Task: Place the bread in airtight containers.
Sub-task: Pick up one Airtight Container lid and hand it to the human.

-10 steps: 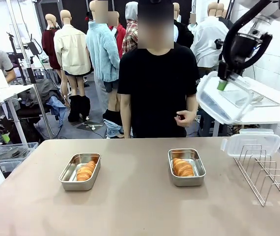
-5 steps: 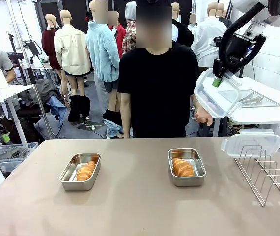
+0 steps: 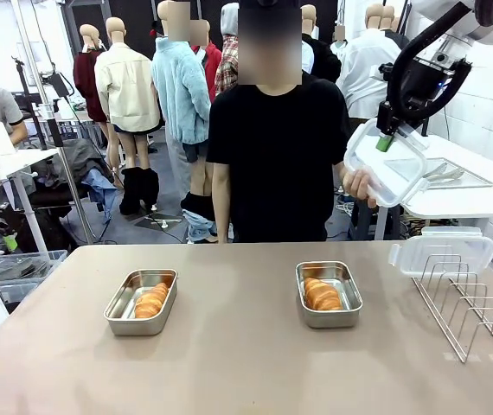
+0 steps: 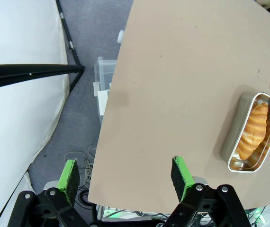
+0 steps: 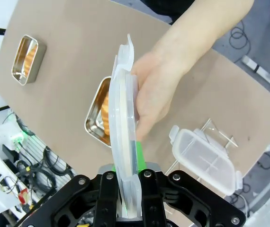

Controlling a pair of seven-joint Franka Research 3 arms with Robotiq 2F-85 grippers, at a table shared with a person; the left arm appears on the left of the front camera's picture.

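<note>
Two steel pans sit on the table, each with a golden croissant roll inside: the left pan (image 3: 122,313) with its roll (image 3: 151,300), and the right pan (image 3: 351,305) with its roll (image 3: 321,294). High at the right, my right gripper (image 3: 387,141) is shut on a clear plastic lid (image 3: 383,164). The person's hand (image 3: 361,184) grips that lid's lower edge. In the right wrist view the lid (image 5: 124,118) stands edge-on between my fingers, with the hand (image 5: 158,90) around it. My left gripper (image 4: 125,177) is open over the table's edge, apart from the pan (image 4: 229,153).
A second clear lid (image 3: 443,252) rests on the wire rack (image 3: 467,298) at the table's right end. The person stands at the far side, behind the right pan. Bare tabletop (image 3: 238,346) stretches between and in front of the pans.
The person's hand has risen and taken hold of the lid's lower edge. My right gripper with the lid shifted slightly up and left, then held.
</note>
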